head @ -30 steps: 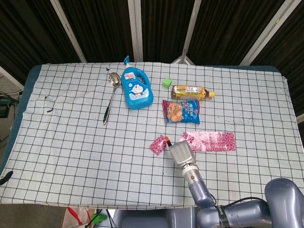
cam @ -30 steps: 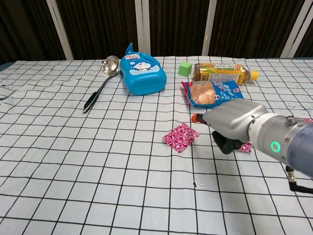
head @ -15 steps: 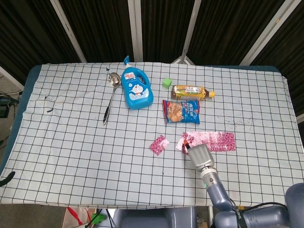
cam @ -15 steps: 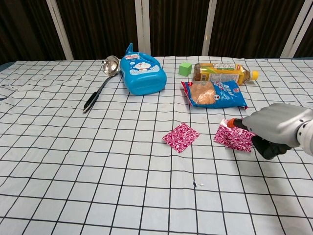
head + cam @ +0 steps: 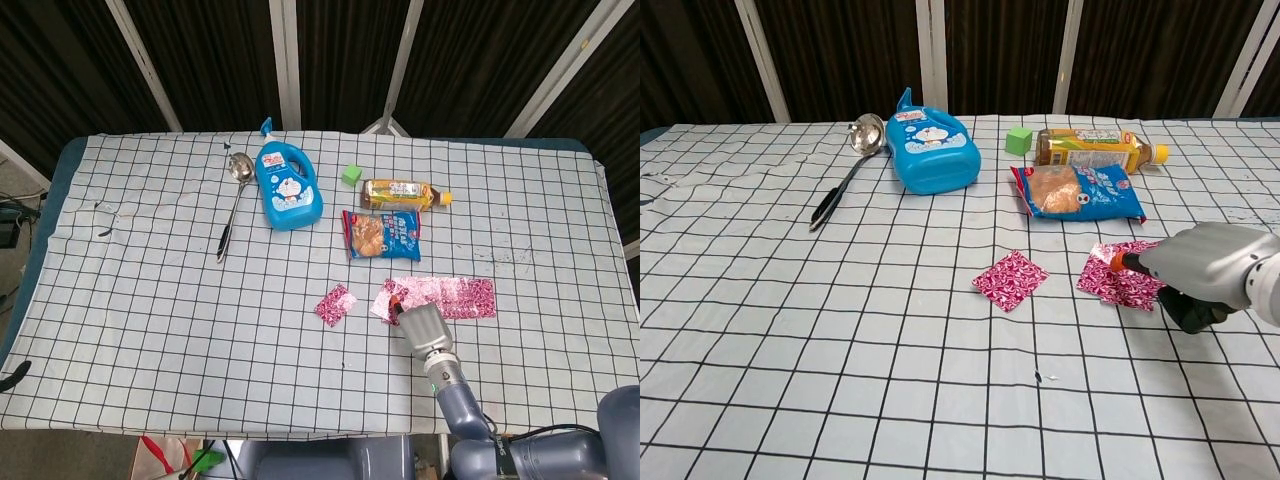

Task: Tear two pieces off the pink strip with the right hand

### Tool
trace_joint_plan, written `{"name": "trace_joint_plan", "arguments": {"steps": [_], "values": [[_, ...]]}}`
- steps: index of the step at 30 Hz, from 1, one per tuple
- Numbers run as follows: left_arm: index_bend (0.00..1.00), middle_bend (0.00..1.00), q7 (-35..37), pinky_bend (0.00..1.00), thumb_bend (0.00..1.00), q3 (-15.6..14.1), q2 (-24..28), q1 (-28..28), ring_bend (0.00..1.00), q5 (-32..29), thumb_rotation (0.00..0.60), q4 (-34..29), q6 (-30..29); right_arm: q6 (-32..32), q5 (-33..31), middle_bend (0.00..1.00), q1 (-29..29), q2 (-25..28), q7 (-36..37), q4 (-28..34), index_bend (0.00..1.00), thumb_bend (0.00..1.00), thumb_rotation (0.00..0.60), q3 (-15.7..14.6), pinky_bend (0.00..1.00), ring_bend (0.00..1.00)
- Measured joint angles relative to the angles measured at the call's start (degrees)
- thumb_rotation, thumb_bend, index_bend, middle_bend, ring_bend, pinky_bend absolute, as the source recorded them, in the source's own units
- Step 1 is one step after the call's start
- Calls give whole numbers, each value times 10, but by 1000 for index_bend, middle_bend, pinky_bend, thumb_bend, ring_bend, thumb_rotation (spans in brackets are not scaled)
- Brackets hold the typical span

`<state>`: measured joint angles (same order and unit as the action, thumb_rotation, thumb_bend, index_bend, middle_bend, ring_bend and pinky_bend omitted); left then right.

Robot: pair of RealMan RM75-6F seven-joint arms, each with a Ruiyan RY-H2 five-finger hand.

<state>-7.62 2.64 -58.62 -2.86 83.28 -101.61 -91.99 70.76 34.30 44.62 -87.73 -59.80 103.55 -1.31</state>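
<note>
The right hand (image 5: 1200,275) rests at the near end of the pink strip (image 5: 440,297); its grip I cannot tell. 1 torn piece (image 5: 1010,280) lies to its left. Labels are unreadable.

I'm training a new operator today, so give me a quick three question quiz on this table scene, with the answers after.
1. True or false: one torn pink piece lies on the cloth apart from the pink strip.
2. Which thing lies between the blue detergent bottle and the tea bottle? A) ladle B) green cube C) snack bag
3. Fill in: the right hand is at the strip's ____ end in the head view.

Key
1. True. It rests alone, left of the strip.
2. B, the green cube.
3. Left, where the strip's end lies on the cloth. Its grip is hidden.
</note>
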Motion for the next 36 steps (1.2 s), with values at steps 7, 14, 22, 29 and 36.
{"name": "trace_joint_plan", "arguments": {"steps": [7, 14, 22, 29, 36], "values": [[149, 0, 3, 84, 275, 0, 1, -1, 0, 0, 600, 0, -2, -10, -5, 837, 1, -5, 3, -12, 104, 842, 600, 0, 711, 881], [149, 0, 3, 84, 276, 0, 1, -1, 0, 2, 600, 0, -2, -5, 4, 836, -1, -4, -1, -2, 106, 842, 600, -9, 711, 882], [149, 0, 3, 85, 276, -2, 2, -1, 0, 5, 600, 0, -1, 13, 31, 836, -7, -2, -10, 27, 115, 842, 600, -26, 711, 882], [155, 0, 8, 84, 276, -1, 3, -2, 0, 5, 600, 0, -4, 24, 46, 836, -12, -6, -21, 45, 120, 842, 600, -40, 712, 882], [155, 0, 11, 84, 276, -2, 4, -2, 0, 6, 600, 1, -3, 34, 71, 836, -19, -9, -30, 66, 120, 842, 600, -58, 711, 882]]}}
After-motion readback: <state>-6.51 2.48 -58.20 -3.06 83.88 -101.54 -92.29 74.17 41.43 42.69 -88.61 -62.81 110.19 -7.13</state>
